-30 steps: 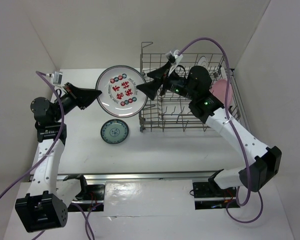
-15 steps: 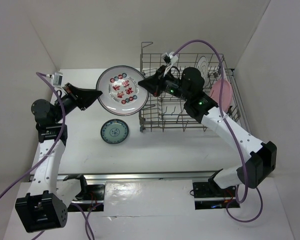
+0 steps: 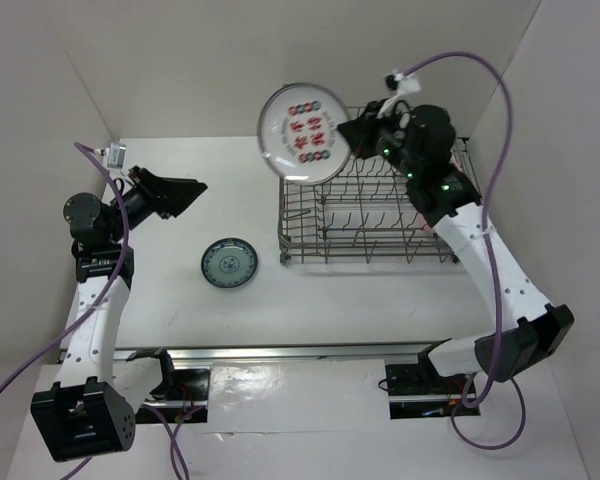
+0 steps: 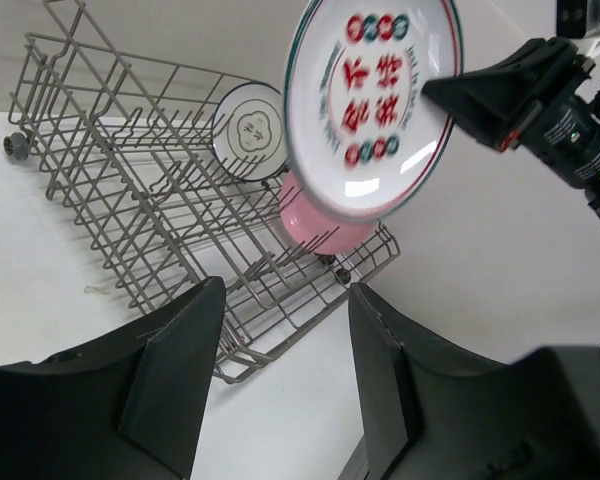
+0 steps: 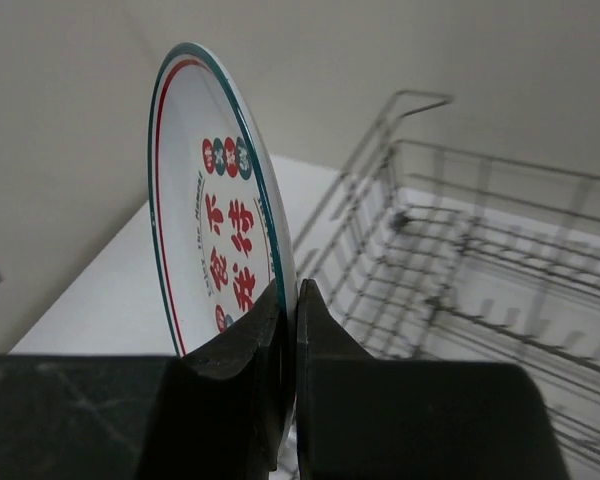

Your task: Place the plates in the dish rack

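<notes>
My right gripper (image 5: 295,290) is shut on the rim of the white plate with red pattern (image 5: 220,230). It holds that plate (image 3: 303,132) upright in the air above the far left corner of the grey wire dish rack (image 3: 360,215). My left gripper (image 4: 285,300) stands open and empty at the left (image 3: 190,190), pointing at the rack. A white plate with a dark rim (image 4: 248,130) and a pink plate (image 4: 325,225) stand in the rack (image 4: 130,170). The small teal plate (image 3: 229,263) lies flat on the table, left of the rack's front corner.
White walls close the table in at the left (image 3: 40,120), back and right. The right arm's purple cable (image 3: 500,150) loops over the rack's right side. A metal rail (image 3: 280,352) runs along the table's near edge.
The right gripper has shut on the red-patterned plate and carried it sideways over the rack's far left corner. The left gripper has opened and let go of its rim.
</notes>
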